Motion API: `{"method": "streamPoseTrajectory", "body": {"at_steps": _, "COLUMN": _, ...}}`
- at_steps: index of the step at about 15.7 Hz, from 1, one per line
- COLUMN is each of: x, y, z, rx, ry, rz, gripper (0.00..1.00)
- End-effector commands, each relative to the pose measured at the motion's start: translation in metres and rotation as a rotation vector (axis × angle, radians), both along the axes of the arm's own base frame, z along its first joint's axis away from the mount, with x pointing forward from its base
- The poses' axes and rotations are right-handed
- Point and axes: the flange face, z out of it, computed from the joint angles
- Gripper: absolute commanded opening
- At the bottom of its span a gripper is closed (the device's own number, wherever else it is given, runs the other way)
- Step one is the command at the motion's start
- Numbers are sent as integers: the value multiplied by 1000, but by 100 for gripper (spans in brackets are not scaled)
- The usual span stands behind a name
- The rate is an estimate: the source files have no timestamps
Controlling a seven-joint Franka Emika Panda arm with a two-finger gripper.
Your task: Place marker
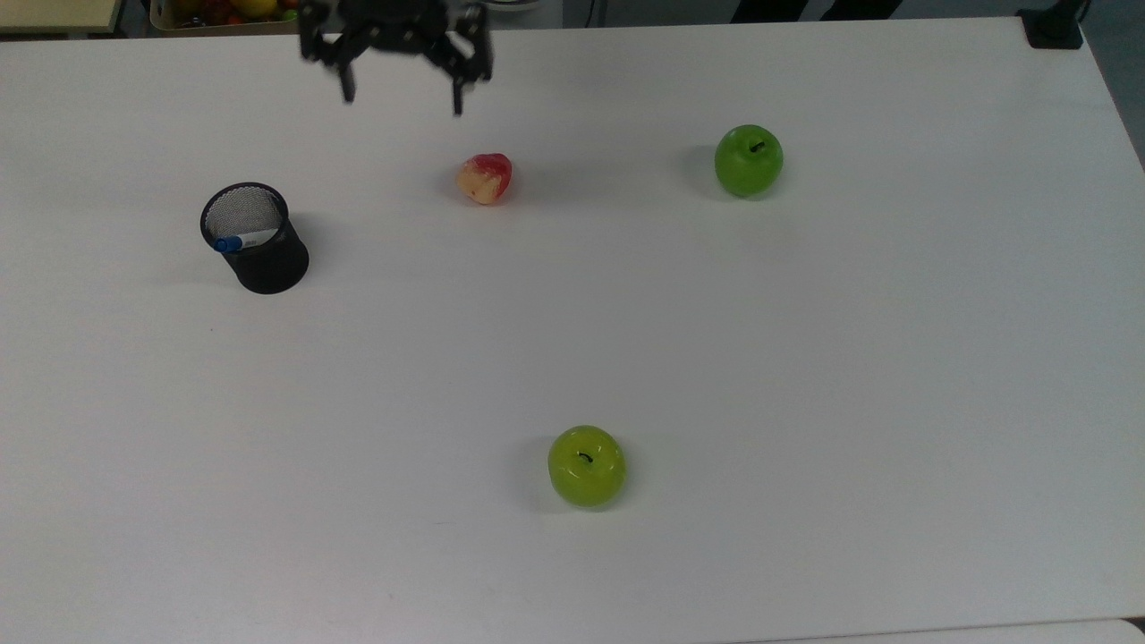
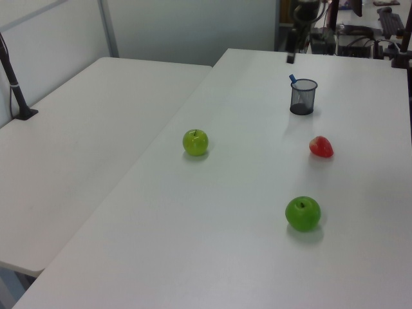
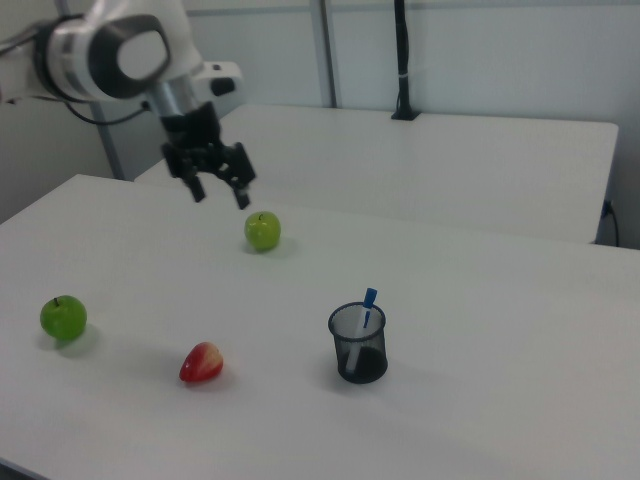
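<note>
- Top view: the marker (image 1: pixel 240 241) leans inside the black mesh cup (image 1: pixel 266 259), its blue cap against the rim on the top view's left; the cup stands on the white bench (image 1: pixel 805 358) well apart from the jaws (image 1: pixel 402 96), which hang spread wide and empty near the far edge, just above the red fruit (image 1: pixel 486 178). One green apple (image 1: pixel 749 160) sits toward the top view's right, a yellower apple (image 1: pixel 587 466) nearer the front
- Left view: the marker (image 2: pixel 293 80) pokes its blue cap above the cup (image 2: pixel 302 97); the red fruit (image 2: pixel 321 147) lies nearer the camera, then the green apple (image 2: pixel 302 214), with the yellower apple (image 2: pixel 196 142) to the left view's left
- Right view: the jaws (image 3: pixel 219 193) are apart, holding nothing, raised high above the bench, far from the yellower apple (image 3: pixel 262 231); the marker (image 3: pixel 366 307) stands tilted in the cup (image 3: pixel 359 345), cap up; the red fruit (image 3: pixel 202 363) and green apple (image 3: pixel 63 317) lie to the right view's left
</note>
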Motion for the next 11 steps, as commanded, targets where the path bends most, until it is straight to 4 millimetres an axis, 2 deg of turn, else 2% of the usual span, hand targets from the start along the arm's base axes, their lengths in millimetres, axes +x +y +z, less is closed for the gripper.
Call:
{"method": "streamPoseTrajectory", "body": {"at_steps": 1, "x": -47, "y": 19, "z": 31, "rx": 5, "ry": 98, "rz": 28, "gripper": 100}}
{"method": "streamPoseTrajectory", "body": {"at_steps": 4, "x": -59, "y": 20, "z": 42, "rx": 7, "ry": 111, "rz": 25, "gripper": 100}}
{"method": "streamPoseTrajectory", "body": {"at_steps": 11, "x": -57, "y": 12, "z": 43, "rx": 21, "ry": 106, "rz": 4, "gripper": 100}}
